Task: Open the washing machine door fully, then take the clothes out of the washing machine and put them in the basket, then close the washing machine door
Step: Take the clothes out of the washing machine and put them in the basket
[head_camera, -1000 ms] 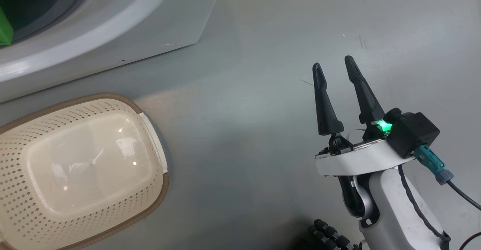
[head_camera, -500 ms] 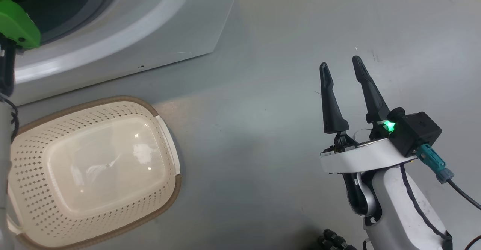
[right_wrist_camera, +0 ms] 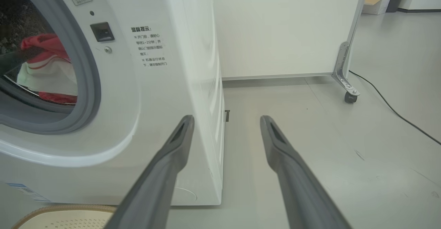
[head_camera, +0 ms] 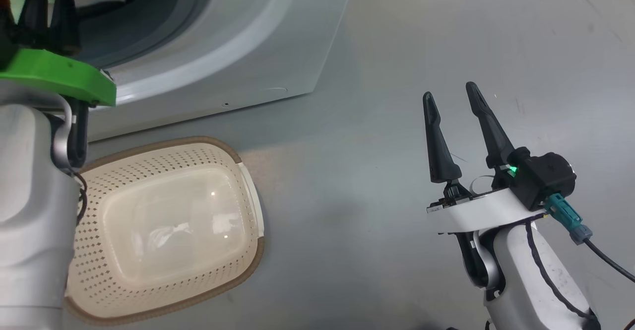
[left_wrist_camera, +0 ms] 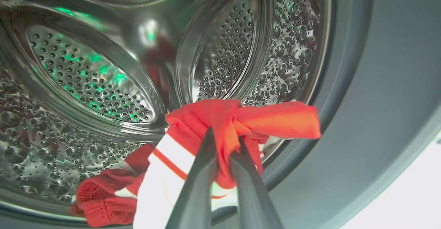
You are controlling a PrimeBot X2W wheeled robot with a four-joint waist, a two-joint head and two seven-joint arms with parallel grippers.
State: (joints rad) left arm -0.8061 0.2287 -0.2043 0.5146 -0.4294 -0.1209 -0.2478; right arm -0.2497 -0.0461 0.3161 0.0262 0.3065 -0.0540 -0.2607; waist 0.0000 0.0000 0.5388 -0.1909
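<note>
Grey smooth floor (head_camera: 347, 196), w/ a white partition panel (right_wrist_camera: 286, 29) on a caster (right_wrist_camera: 350, 97) at the back & a black cable (right_wrist_camera: 389, 108) trailing across. The washing machine (head_camera: 258, 37) fills the upper left of the head view. The basket (head_camera: 163, 144) sits on the floor just in front of it, near its lower corner. Left arm: the pale forearm (head_camera: 30, 211) rises along the left edge of the head view. Its green wrist bracket (head_camera: 59, 74) is level w/ the machine's mouth, and the dark fingers reach fwd into the opening. In the left wrist view the left gripper (left_wrist_camera: 224, 136) is inside the perforated steel drum (left_wrist_camera: 89, 81). Its jaws are pinched almost together on a bunched fold of the clothes (left_wrist_camera: 275, 118), red fabric w/ a white panel. The fabric is raised at the pinch & hangs down below it. More red fabric (left_wrist_camera: 103, 201) lies low at the drum's front lip; can't tell if it is the same garment. Right arm: the forearm comes in from the lower right of the head view, wrist bent. The right gripper (head_camera: 449, 89) points up & slightly left over bare floor, well apart from machine & basket, jaws spread wide & holding nothing. The right wrist view looks past the machine's front corner; the grey gasket (right_wrist_camera: 89, 84) rings the opening, w/ the red & white cloth showing through it.
</note>
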